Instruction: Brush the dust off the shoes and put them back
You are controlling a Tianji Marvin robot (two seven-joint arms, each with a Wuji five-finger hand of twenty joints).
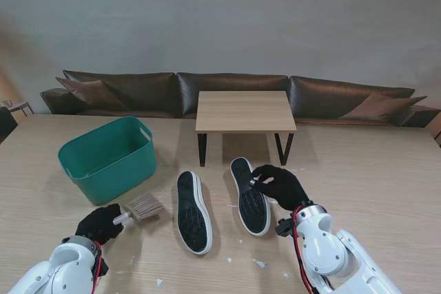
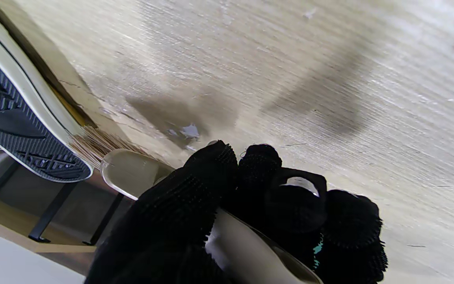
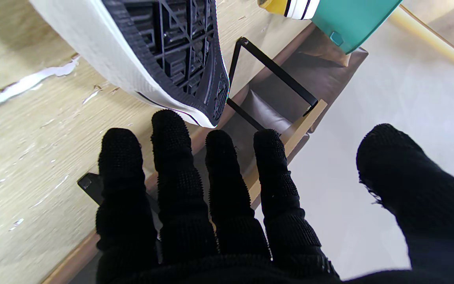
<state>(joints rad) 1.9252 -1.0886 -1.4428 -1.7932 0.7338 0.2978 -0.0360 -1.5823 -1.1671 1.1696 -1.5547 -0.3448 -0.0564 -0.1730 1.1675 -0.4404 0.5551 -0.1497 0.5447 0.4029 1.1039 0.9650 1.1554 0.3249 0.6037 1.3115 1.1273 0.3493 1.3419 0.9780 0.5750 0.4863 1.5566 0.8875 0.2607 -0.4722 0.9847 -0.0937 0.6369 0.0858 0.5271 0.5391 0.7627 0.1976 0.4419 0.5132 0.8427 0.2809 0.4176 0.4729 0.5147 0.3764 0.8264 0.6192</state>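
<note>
My left robot hand point(image 1: 98, 223) grips the pale-handled bristle brush point(image 1: 141, 208). My right robot hand point(image 1: 279, 184), fingers spread, holds nothing beside the sole-up white-edged sneaker point(image 1: 249, 196)

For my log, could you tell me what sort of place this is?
Probably a living-room-style test setup: a dark leather sofa along the wall, a small wooden side table, and a wide wood tabletop.

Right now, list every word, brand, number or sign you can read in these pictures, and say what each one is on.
None can be read.
Left shoe sole: tread pattern only, no lettering visible.
Right shoe sole: the right wrist view shows moulded ridges, no brand or size.
Green bin: plain, no label.
Brush in the left hand: pale handle, no marking.
</note>
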